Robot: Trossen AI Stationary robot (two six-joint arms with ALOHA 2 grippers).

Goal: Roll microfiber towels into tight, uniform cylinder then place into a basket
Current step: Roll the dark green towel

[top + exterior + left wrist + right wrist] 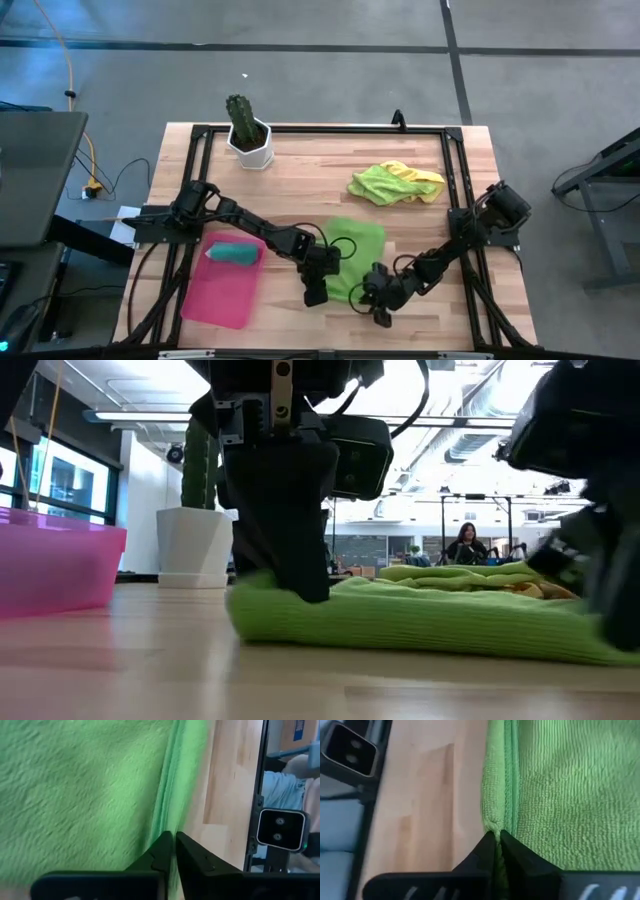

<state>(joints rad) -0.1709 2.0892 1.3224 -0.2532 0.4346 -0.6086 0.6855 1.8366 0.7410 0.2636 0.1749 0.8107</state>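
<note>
Flat green microfiber towel (356, 250): lying spread on the light wooden table (320, 180), near the front edge at the middle.
Left gripper (316, 296): pressing down at the near left edge of the flat green microfiber towel; in the left wrist view its fingers (161, 852) are clamping the hem between them.
Right gripper (382, 316): sitting at the near right corner of the same towel; in the right wrist view its fingers (516, 855) are pinching the puckered corner hem.
Shallow pink-red rectangular basket (222, 295): resting on the table, left of the towel.
Rolled teal towel (232, 253): lying inside the basket at its far end.
Crumpled lime green and yellow towels (395, 183): lying together in a heap, far right of centre, well apart from both grippers.
White pot with cactus (249, 140): standing upright at the far left of the table.
</note>
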